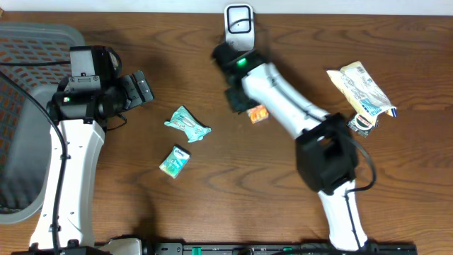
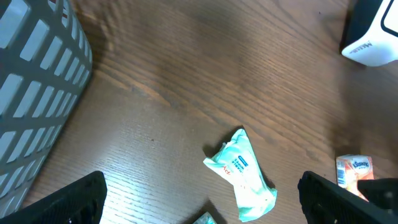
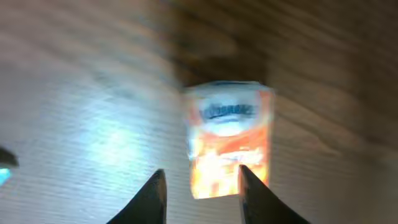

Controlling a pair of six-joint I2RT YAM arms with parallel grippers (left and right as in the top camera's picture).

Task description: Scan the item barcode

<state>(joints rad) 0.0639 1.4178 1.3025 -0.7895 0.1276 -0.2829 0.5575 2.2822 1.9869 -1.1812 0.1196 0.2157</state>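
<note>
Right fingers (image 3: 152, 199) part-spread, with a gap showing between the tips and nothing pinched. Orange packet (image 3: 227, 140) lies flat on the worktop (image 3: 93, 93) just below them, its near edge reaching back past the tips. One tip overlaps it in the wrist view; the view is blurred, so cannot tell if they touch. White scanner (image 1: 238, 25) stands behind these fingers, past the wrist, near the far worktop edge. Left fingers (image 2: 68, 199) spread wide, holding and touching nothing. Teal packet (image 2: 242, 171) lies on the worktop ahead of them, apart from both tips. Second teal packet (image 1: 174, 160) lies just beside the first. Grey basket (image 2: 31, 81) sits off to the left of the left fingers. Crumpled snack bag (image 1: 361, 88) lies well apart, to the right of the right fingers.
</note>
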